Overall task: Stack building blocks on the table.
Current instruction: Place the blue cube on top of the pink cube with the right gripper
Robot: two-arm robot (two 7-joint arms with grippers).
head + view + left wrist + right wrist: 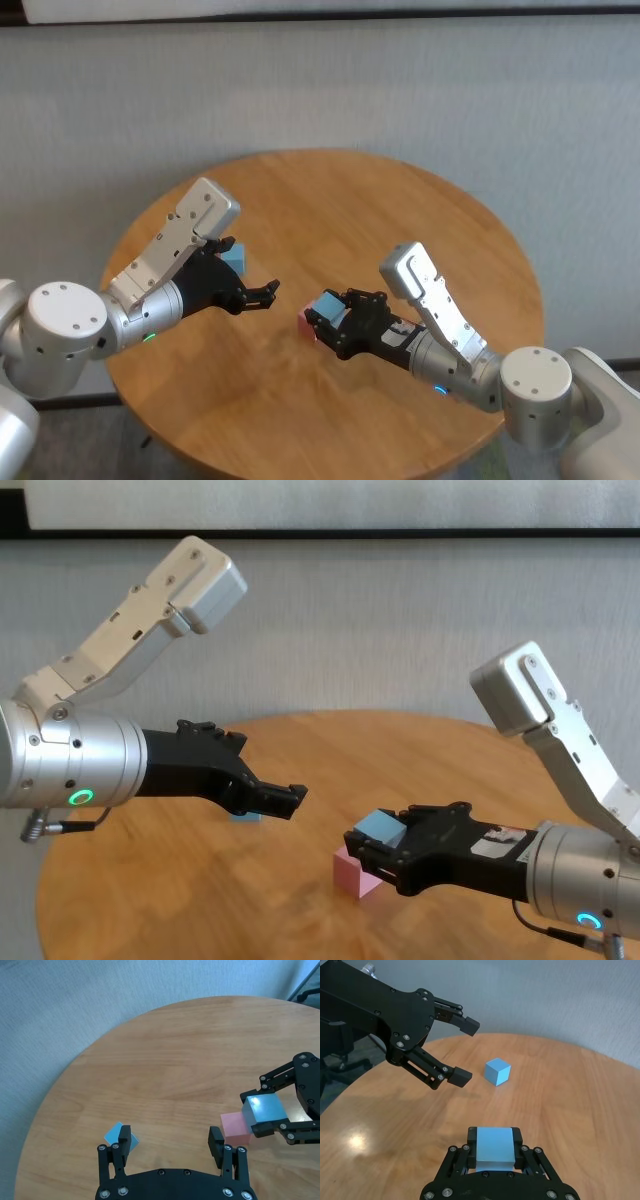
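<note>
Stacking step: held blue block above and slightly right of pink block.

Right gripper (327, 318) clamped on a light blue block (263, 1108), held just above and slightly right of the pink block (235, 1129) resting on the table (400, 210); likely needs a short descent with a small leftward correction. Left gripper (268, 292) fingers apart and empty, hovering left of the pink block. Second blue block (497, 1071) on the table, far left, nearest the left gripper.

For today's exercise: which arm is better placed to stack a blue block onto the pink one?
Right: its tool already grips a light blue matte cube beside the pale pink matte cube; the left tool hangs open, empty.
</note>
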